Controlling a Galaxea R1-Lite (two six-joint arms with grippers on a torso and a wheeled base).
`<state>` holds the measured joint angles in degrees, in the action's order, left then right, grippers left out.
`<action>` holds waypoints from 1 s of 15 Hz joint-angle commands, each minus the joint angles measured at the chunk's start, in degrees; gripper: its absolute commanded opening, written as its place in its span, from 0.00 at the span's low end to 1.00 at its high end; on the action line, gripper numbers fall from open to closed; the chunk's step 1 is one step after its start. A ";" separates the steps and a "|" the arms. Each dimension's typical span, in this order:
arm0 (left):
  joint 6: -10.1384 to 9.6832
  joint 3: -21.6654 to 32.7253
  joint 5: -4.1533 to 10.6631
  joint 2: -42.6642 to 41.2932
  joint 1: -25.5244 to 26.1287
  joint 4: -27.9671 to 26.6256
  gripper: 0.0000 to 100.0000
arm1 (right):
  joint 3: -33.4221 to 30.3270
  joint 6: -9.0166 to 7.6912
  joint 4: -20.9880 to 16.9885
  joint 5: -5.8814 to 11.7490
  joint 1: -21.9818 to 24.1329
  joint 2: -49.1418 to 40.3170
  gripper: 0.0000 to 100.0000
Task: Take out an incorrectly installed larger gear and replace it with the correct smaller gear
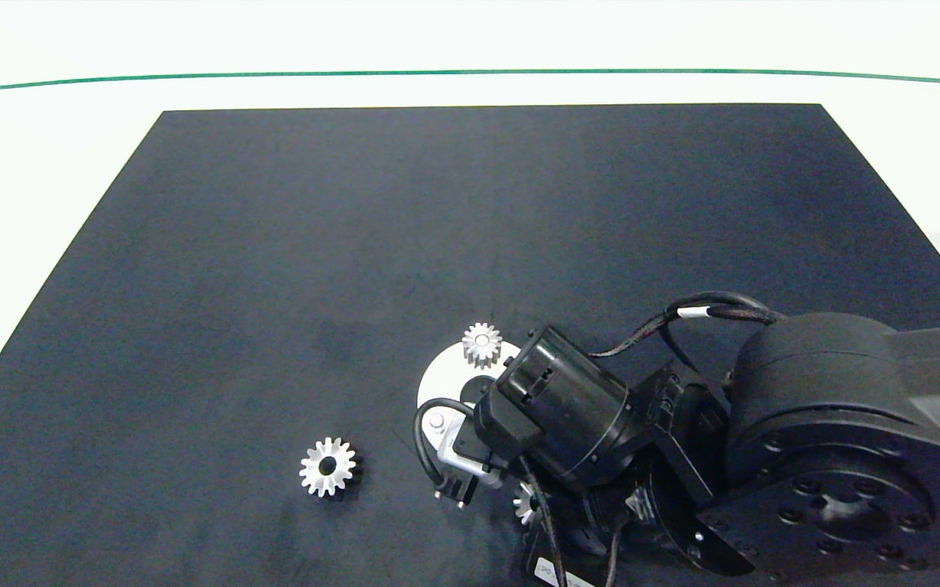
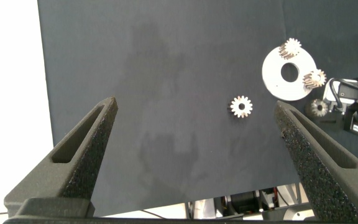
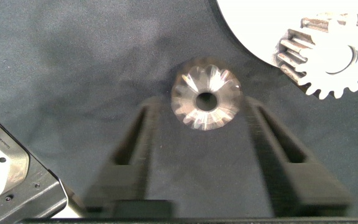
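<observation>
A dark mat point(image 1: 453, 244) covered most of the white table point(image 1: 54, 163), and near its front edge sat a white round base plate point(image 2: 277, 81) that serves here as the landmark. The larger gear point(image 1: 328, 466) lay flat on the mat, well clear of the plate on its left side, so the removal looked done. Two small gears point(image 2: 290, 48) stood on the plate's rim, with the central hole between them bare. The smaller gear point(image 3: 206, 101) to be fitted lay on the mat just off the plate's near edge. The right tool point(image 3: 201, 155) hung over it, fingers spread and straddling it without touching. The left tool point(image 2: 194, 155) was held high and far back from the plate, fingers wide apart and holding nothing. The likely next step was to lower and close on the small gear. The risk lay in the short teeth and low profile: if the fingers closed too high or off-centre, the gear could tip, skid across the mat, or squirt out toward the plate. A tilted grasp would also make seating the bore on the plate harder, and might knock the neighbouring gear point(image 3: 328, 56).
</observation>
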<state>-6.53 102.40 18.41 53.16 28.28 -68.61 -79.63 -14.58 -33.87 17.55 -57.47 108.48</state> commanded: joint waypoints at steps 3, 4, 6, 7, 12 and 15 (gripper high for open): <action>0.03 -0.01 0.14 0.01 0.02 -0.39 1.00 | 0.00 -0.10 -0.06 0.11 -0.10 -1.08 1.00; 0.03 -0.01 0.14 0.01 0.02 -0.39 1.00 | 0.00 -0.10 -0.06 0.11 -0.10 -1.35 1.00; 0.03 -0.10 0.14 0.01 0.02 -0.39 1.00 | 1.85 1.22 1.87 0.02 -0.54 -1.87 1.00; 0.03 -0.10 0.14 0.01 0.02 -0.39 1.00 | 4.66 2.45 5.92 0.11 -0.54 -2.22 1.00; 0.03 -0.01 0.14 0.01 0.02 -0.39 1.00 | 16.79 3.42 20.15 0.20 -0.28 -3.28 1.00; 0.03 -0.10 0.14 0.01 0.11 -0.39 1.00 | 17.05 3.95 22.79 0.02 -0.10 -3.19 1.00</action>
<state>-6.45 102.36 18.41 53.16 28.36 -68.61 -62.93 -10.54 -10.93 17.52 -57.62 105.35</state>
